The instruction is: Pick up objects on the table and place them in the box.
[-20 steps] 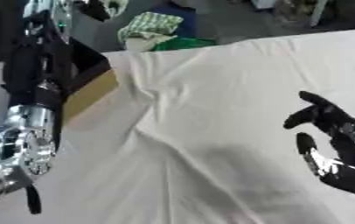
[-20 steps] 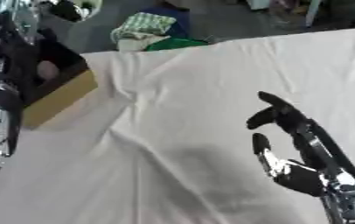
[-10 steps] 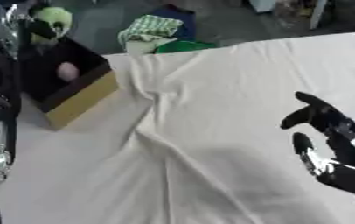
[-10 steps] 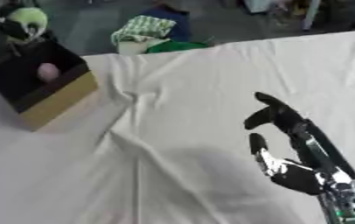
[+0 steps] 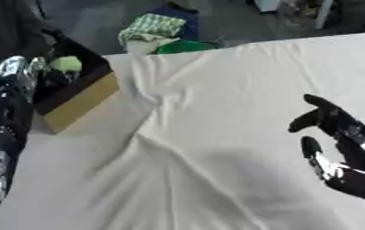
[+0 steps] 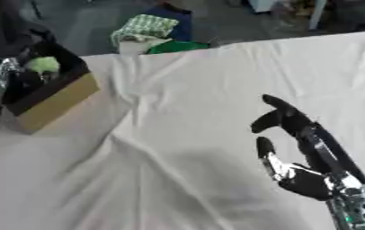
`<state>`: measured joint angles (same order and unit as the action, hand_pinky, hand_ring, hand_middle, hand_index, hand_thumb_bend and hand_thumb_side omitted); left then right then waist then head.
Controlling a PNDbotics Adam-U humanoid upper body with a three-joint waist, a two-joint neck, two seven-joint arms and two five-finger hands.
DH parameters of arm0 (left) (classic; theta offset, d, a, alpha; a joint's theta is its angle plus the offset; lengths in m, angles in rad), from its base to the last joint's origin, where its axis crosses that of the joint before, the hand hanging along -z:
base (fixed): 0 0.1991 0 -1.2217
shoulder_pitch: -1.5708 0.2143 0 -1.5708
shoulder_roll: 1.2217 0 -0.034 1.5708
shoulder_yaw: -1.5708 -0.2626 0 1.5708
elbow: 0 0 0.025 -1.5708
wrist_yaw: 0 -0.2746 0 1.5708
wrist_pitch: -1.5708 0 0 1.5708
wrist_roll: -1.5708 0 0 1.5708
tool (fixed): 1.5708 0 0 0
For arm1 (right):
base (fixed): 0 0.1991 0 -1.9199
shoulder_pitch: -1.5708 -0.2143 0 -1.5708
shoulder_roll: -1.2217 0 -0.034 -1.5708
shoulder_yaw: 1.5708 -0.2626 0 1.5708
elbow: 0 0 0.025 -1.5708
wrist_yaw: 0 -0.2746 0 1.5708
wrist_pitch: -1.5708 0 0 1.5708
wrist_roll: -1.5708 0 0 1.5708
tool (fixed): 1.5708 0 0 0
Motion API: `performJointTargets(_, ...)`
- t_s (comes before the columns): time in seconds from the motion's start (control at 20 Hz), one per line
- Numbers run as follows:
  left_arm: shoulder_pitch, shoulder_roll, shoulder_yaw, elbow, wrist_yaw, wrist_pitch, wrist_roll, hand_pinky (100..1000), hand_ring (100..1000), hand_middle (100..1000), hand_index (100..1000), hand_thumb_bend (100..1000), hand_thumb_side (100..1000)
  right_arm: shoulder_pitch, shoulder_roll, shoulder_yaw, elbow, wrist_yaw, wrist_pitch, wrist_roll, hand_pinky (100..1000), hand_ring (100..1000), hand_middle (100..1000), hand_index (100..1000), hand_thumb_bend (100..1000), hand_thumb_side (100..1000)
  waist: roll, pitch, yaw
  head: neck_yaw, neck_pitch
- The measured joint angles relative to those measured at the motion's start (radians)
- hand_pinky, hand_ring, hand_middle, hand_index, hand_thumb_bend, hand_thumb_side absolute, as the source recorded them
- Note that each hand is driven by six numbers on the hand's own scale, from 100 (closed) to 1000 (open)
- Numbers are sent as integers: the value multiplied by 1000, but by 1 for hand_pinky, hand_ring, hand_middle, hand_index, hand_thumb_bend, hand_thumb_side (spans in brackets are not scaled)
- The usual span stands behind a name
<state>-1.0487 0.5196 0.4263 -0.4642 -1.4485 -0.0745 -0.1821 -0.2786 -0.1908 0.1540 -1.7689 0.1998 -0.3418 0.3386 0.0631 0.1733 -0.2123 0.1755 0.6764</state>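
White wrinkled tablecloth [image 5: 217, 134] covers the table. Right hand [image 6: 300, 152] is raised over the cloth, fingers loosely curved and apart, holding nothing. Far to its left, the cardboard box [image 5: 79, 101] holds a green object [image 5: 65, 64]; left hand's fingers cannot be made out beside it.

right hand [image 6: 302, 177]: black fingers and thumb, glossy black palm, pale silver patches along inner finger | right wrist [image 6: 357, 207]: silver joint with small green mark | left arm [image 5: 3, 117]: black casing, ribbed shiny silver joint segments at top and lower edge | left hand: not made out
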Motion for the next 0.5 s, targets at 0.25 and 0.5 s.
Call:
performJointTargets(0.25, -16, 1, -20, -45, 81, -62, 66, 871, 812, 858, 922, 206, 619, 0, 0, 0, 0, 1, 0, 0, 822, 664, 633, 1000, 100, 469, 1, 1, 1, 3, 0)
performJointTargets(0.5, -28, 2, -20, -174, 169, -146, 59, 884, 815, 875, 935, 138, 591, 0, 0, 0, 0, 1, 0, 0, 822, 664, 633, 1000, 100, 470, 1, 1, 4, 3, 0)
